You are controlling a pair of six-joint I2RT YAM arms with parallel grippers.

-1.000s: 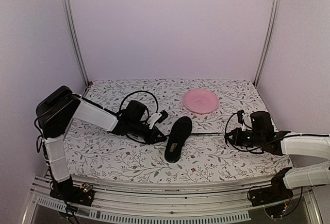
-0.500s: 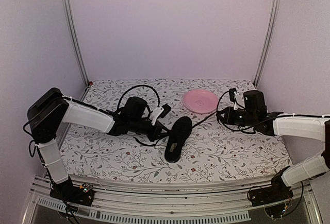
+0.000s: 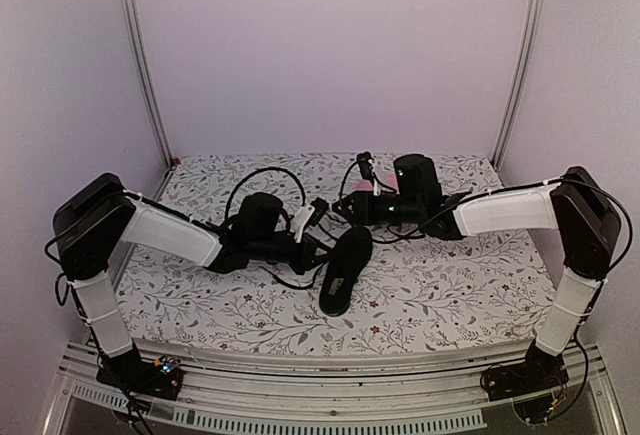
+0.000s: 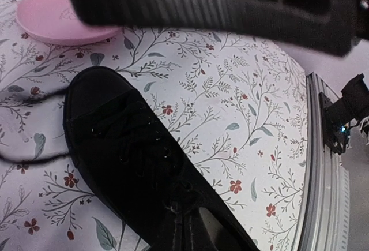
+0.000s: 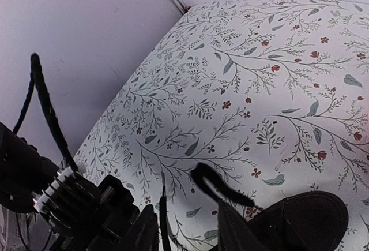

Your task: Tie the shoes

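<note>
Overhead, the shoe is seen lying on the flowered table, its long axis running from the toe at 1 o'clock to the heel at 7 o'clock. The left gripper is placed just beside the toe end, so that the shoe lies at about 4 o'clock from it. Its fingers appear spread, and nothing can be made out between them. The right gripper is held farther back, with the shoe at about 6 o'clock from it. Of the two, the left is judged the nearer to the laced part (though only slightly).

From the left wrist, the shoe is shown filling the lower middle, toe toward 11 o'clock and opening toward 5 o'clock, with the pink plate beyond the toe. One ribbed finger is seen across the top; the other is out of view, so a wide opening is suggested. A loose lace is trailed off the shoe toward 9 o'clock.

From the right wrist, the fingers are seen apart at the bottom edge, and a frayed lace end lies just ahead of them; whether it is touched cannot be told. The toe of the shoe is found at 4 o'clock.

No brand, label or legible writing is shown anywhere; a lace is judged the thing to be taken next
</note>
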